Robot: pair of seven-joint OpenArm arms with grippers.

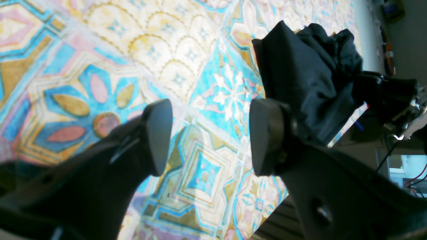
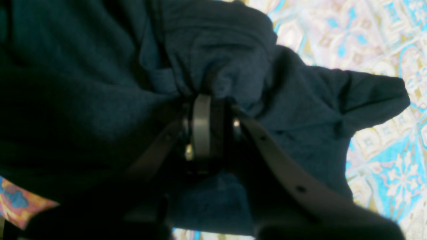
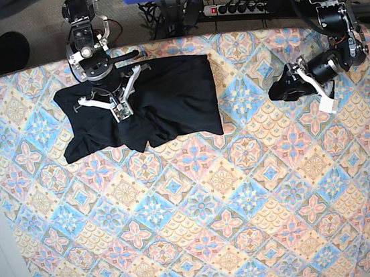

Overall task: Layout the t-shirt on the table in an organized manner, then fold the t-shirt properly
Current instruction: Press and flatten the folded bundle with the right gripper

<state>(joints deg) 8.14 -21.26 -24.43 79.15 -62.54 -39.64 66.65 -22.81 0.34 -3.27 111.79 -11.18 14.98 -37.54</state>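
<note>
Our right end effector (image 2: 213, 100) pinches the bunched t-shirt (image 3: 166, 97) at the bench's (image 3: 250, 225) far corner; the left end effector (image 1: 210, 136) hangs spread, empty. We should draw the cloth out flat, slowly.

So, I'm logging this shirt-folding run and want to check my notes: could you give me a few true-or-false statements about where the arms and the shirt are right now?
1. The right gripper is shut on the t-shirt. True.
2. The left gripper holds a corner of the shirt. False: its jaws stand open over bare table, apart from the shirt.
3. The shirt lies near the table's far edge in the base view. True.
4. The shirt is neatly folded into a small square. False: it is spread out and still rumpled at its lower edge.
</note>
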